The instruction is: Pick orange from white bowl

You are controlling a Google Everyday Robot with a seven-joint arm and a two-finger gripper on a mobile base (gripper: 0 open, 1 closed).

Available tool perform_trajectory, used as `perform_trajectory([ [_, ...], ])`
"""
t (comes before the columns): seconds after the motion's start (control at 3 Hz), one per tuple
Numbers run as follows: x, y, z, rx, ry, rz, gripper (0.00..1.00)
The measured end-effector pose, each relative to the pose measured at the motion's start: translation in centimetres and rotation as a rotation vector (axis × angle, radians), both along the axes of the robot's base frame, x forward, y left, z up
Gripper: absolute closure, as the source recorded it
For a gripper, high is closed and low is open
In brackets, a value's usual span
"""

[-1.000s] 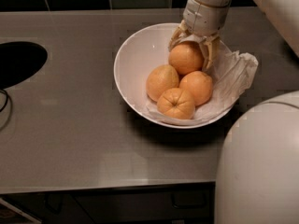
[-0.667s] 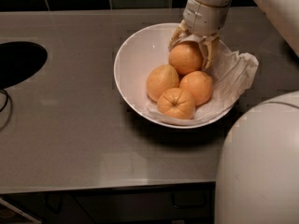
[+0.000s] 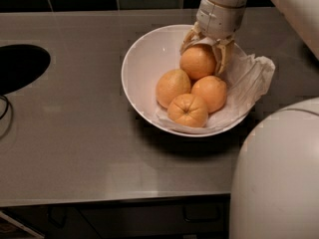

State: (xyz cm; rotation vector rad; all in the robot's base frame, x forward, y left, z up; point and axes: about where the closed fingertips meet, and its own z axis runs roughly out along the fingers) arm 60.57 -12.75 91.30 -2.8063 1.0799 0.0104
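The white bowl (image 3: pixel 144 59) stands on the grey counter and holds four oranges on a white paper liner. My gripper (image 3: pixel 202 59) reaches down into the back of the bowl. Its tan fingers (image 3: pixel 222 56) sit on both sides of the orange (image 3: pixel 197 62), the round plain one at the back, and touch it. The orange still rests in the bowl against the others. In front of it lie a paler pointed one (image 3: pixel 173 87), a plain one (image 3: pixel 210 92) and one with star-like creases (image 3: pixel 187 109).
The crumpled white paper liner (image 3: pixel 251 76) hangs over the bowl's right rim. A dark round opening (image 3: pixel 20 66) is in the counter at the left, with a cable (image 3: pixel 5 108) below it. My white body (image 3: pixel 279 178) fills the lower right. Dark tiles run behind.
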Motion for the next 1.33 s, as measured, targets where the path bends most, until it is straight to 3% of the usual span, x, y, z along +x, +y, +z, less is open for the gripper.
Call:
perform_trajectory([
  [0.67, -0.1, -0.3, 2.1, 0.107, -0.13, -0.057, 1.0],
  [1.33, -1.7, -0.1, 5.3, 0.134, -0.207, -0.08, 1.0],
])
